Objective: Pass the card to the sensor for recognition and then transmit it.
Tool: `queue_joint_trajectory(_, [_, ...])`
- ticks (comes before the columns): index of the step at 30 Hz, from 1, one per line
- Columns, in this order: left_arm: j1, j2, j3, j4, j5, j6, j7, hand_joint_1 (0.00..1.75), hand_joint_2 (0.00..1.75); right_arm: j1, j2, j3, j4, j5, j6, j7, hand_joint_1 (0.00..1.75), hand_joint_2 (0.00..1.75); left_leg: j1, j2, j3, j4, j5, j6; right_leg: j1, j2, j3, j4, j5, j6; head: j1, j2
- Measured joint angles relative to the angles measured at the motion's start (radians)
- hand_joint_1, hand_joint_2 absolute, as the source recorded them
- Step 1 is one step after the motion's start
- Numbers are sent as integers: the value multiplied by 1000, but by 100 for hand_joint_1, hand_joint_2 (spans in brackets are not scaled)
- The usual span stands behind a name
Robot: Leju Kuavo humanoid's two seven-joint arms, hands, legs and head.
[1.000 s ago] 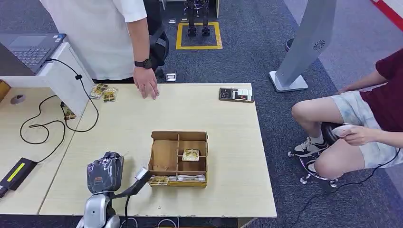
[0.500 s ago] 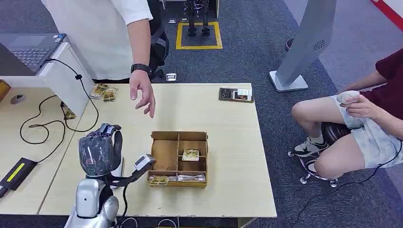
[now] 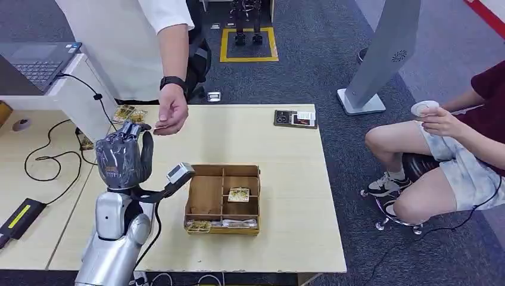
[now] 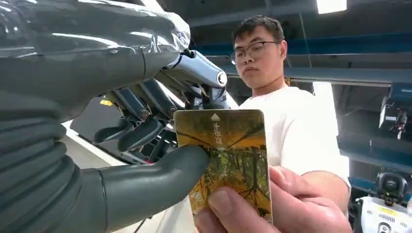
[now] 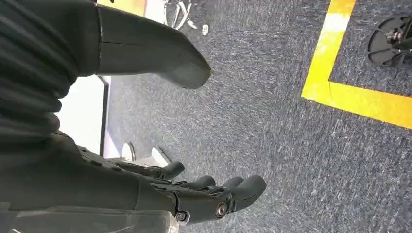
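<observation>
Left hand [image 3: 124,159], raised above the near-left part of the table [image 3: 286,179], pinches a card [image 4: 226,160] between its thumb [image 4: 160,177] and darker fingers [image 4: 141,131]. The card is yellow-brown with a tree scene, a small white arrow at one end and a column of white characters too small to read. A person's hand [image 3: 171,115] grips the card's other end, so both hands hold it at once; in the head view the card appears as a thin pale edge between the two hands.

Right hand [image 5: 160,194] hangs over grey carpet beside a yellow floor stripe [image 5: 359,92], fingers apart and holding nothing.

A wooden divided box [image 3: 223,199] sits on the table, with one card lying in a middle compartment and others along its near edge. More cards lie at the table's far-left corner, and a dark phone [image 3: 295,118] at the far edge.

Compared with one second earlier, the left hand has risen from near the box's corner to the person's hand, which has lifted off the table to meet it. The seated person's hand [image 3: 438,122] has also risen.
</observation>
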Motion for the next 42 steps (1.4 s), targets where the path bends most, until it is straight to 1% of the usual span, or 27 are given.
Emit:
queue_joint_trajectory(2, [-15,0,-2,17,6,0,10,175,175,-1,-1,0,-3,11,-3,5,0,175,0,0,0,0,0,0,0,0,0,0,0,0,0,0])
queue_joint_trajectory(3, [-23,0,-3,24,15,0,10,98,175,-1,-2,0,-5,12,-4,9,0,175,0,0,0,0,0,0,0,0,0,0,0,0,0,0])
queue_joint_trajectory(4, [-30,-1,-5,30,27,0,8,0,175,-1,-2,0,-7,14,-6,12,0,175,0,0,0,0,0,0,0,0,0,0,0,0,0,0])
queue_joint_trajectory(8, [-40,-7,-11,39,58,0,-26,0,175,0,-3,0,-13,14,-10,18,0,175,0,0,0,0,0,0,0,0,0,0,0,0,0,0])
queue_joint_trajectory(14, [-39,-29,-11,37,85,0,-88,0,175,0,-3,0,-18,12,-11,20,0,175,0,0,-1,0,0,0,0,0,0,0,0,0,0,0])
queue_joint_trajectory(15, [-37,-33,-11,35,107,0,-110,0,175,0,-3,0,-18,11,-12,20,0,175,0,0,-1,0,0,0,0,0,0,0,0,0,0,0])
queue_joint_trajectory(16, [-35,-38,-8,33,145,0,-144,0,175,0,-3,0,-18,11,-13,18,0,175,0,0,-1,0,0,0,0,0,0,0,0,0,0,0])
queue_joint_trajectory(17, [-31,-48,-5,29,200,0,-195,0,175,0,-3,0,-18,10,-14,15,0,175,0,0,-1,0,0,0,0,0,0,0,0,0,0,0])
queue_joint_trajectory(18, [-26,-54,-3,24,231,0,-226,0,175,0,-3,0,-18,7,-16,14,0,175,0,0,-1,0,0,0,0,0,0,0,0,0,0,0])
queue_joint_trajectory(20, [-12,-68,6,6,278,0,-288,0,175,1,-3,0,-18,6,-21,12,0,175,0,0,-1,0,0,0,0,0,0,0,0,0,0,0])
queue_joint_trajectory(22, [5,-72,10,-13,303,0,-335,0,175,4,-3,0,-16,-4,-24,7,0,175,0,0,-1,0,0,0,0,0,0,0,0,0,0,0])
queue_joint_trajectory(26, [42,-71,13,-51,338,0,-379,0,175,8,-5,0,-8,-12,-27,-6,0,175,0,0,-1,0,0,0,0,0,0,0,0,0,0,0])
queue_joint_trajectory(28, [69,-63,13,-71,375,0,-402,0,175,12,-6,-1,-3,-21,-28,-12,0,175,0,0,-1,0,0,0,0,0,0,0,0,0,0,0])
queue_joint_trajectory(30, [98,-47,13,-89,397,0,-422,0,175,15,-6,-3,-2,-29,-28,-19,0,175,0,0,-1,0,0,0,0,0,0,0,0,0,0,0])
queue_joint_trajectory(34, [154,2,2,-116,415,0,-440,0,175,21,-8,-12,-1,-31,-26,-29,0,175,0,0,-1,0,0,0,0,0,0,0,0,0,0,0])
queue_joint_trajectory(38, [193,92,-61,-120,420,0,-403,0,175,24,-12,-18,-1,-43,-20,-40,0,175,0,0,-1,-1,0,0,0,0,-1,0,0,0,0,0])
queue_joint_trajectory(42, [224,165,-111,-124,397,0,-383,0,175,26,-16,-22,1,-45,-12,-45,0,175,0,0,-1,-1,0,0,0,0,-1,0,0,0,0,0])
